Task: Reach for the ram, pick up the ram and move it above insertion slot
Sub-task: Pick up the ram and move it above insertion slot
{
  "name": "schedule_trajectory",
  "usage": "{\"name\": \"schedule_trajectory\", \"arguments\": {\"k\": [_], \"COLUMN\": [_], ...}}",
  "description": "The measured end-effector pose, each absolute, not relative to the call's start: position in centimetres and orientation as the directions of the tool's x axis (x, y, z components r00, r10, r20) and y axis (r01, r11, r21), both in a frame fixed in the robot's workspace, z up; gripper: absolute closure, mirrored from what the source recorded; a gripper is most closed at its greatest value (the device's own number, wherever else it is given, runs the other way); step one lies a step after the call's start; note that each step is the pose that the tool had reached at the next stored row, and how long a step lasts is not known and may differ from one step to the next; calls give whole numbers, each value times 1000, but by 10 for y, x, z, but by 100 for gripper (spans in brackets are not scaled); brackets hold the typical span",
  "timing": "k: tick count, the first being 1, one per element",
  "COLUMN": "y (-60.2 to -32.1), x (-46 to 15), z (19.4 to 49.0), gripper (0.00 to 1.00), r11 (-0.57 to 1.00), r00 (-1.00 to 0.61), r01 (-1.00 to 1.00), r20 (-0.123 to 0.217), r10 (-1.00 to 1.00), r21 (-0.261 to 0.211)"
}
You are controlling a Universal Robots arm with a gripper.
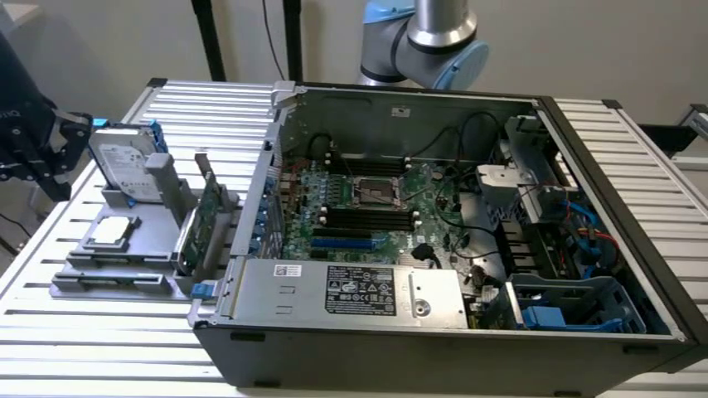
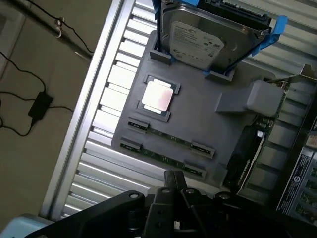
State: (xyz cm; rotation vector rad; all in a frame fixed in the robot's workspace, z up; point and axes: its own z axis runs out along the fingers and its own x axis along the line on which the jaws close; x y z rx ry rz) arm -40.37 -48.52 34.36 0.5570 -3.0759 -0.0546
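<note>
Your gripper point(image 2: 174, 184), jaws looking pressed together and empty, hovers over the gray fixture point(image 2: 198, 119), where the ram point(image 2: 159, 157) (nearer of 2 sticks) stands on edge just beyond its tip, long axis crosswise to your reach.

Labels on the hard drive point(image 2: 208, 42) and power supply point(image 1: 354, 290) unreadable

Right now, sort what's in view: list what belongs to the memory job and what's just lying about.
Belongs to the job:
memory sticks in the grey holder
tool
memory slots in the open computer

Just lying about:
hard drive
processor chip
expansion card
</note>
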Motion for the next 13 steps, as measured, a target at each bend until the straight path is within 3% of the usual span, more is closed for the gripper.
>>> {"name": "schedule_trajectory", "arguments": {"k": [13], "y": [-485], "x": [-404], "z": [344], "gripper": [89], "r11": [828], "r00": [-828], "r01": [-560], "r20": [8], "r10": [-561], "r21": [37]}}
